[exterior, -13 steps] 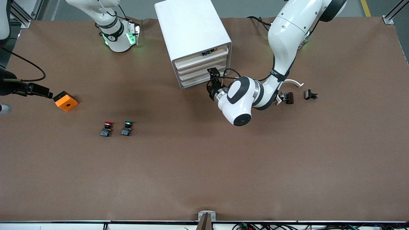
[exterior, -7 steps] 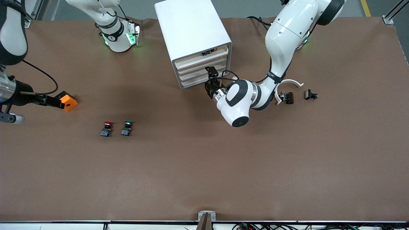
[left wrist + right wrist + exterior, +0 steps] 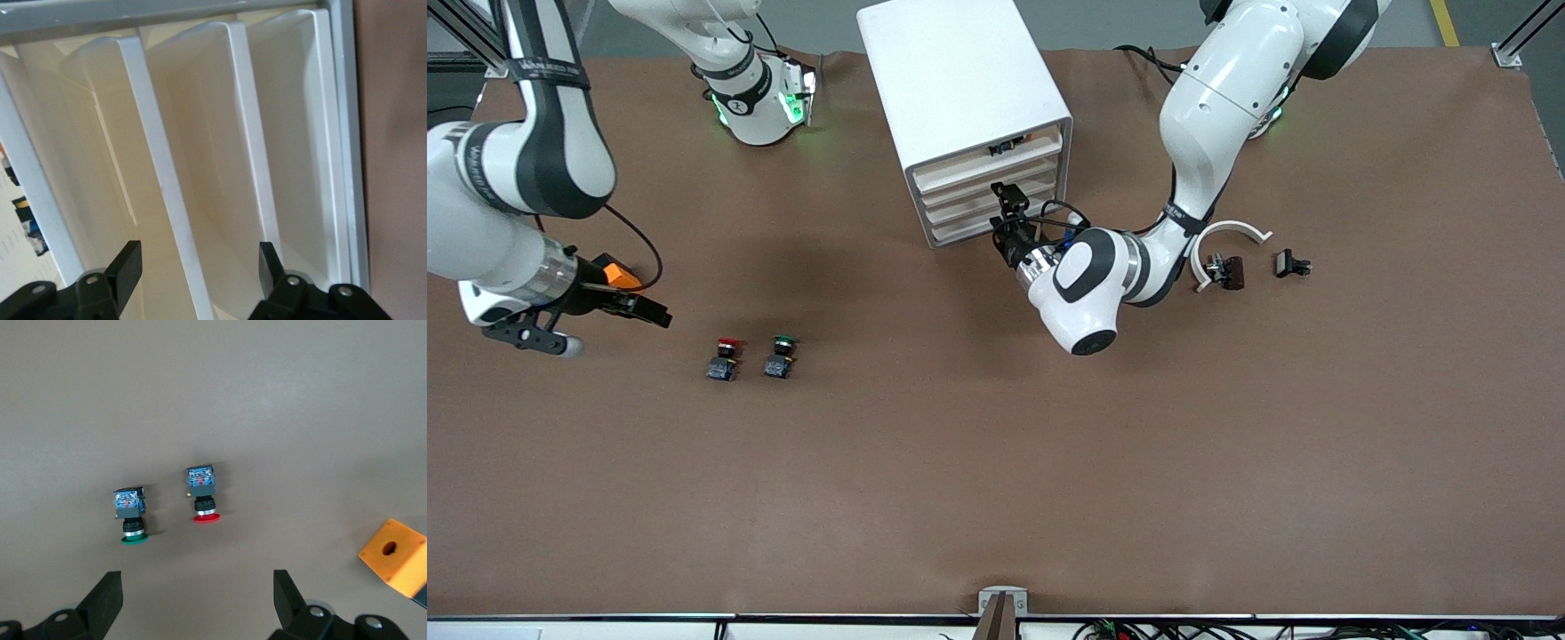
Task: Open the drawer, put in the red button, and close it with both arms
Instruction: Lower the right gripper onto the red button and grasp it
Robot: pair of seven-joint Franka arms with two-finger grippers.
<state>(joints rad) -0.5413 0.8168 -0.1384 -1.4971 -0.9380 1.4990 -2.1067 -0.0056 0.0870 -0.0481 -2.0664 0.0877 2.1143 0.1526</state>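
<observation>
While the drawer (image 3: 996, 206) sits shut in the white cabinet (image 3: 960, 80), the left gripper (image 3: 1007, 212) has edged in, fingers (image 3: 131, 261) parted astride its front lip. The red button (image 3: 725, 356) lies beside the green button (image 3: 781, 356), bare table around. The right gripper (image 3: 645, 309), spread wide, has swung past the orange cube (image 3: 615, 273).

The orange cube (image 3: 612, 271) was mostly hidden behind the right gripper (image 3: 636, 307). The cabinet (image 3: 960, 89) ran off the front view's top edge, its top-drawer contents too small to identify.
</observation>
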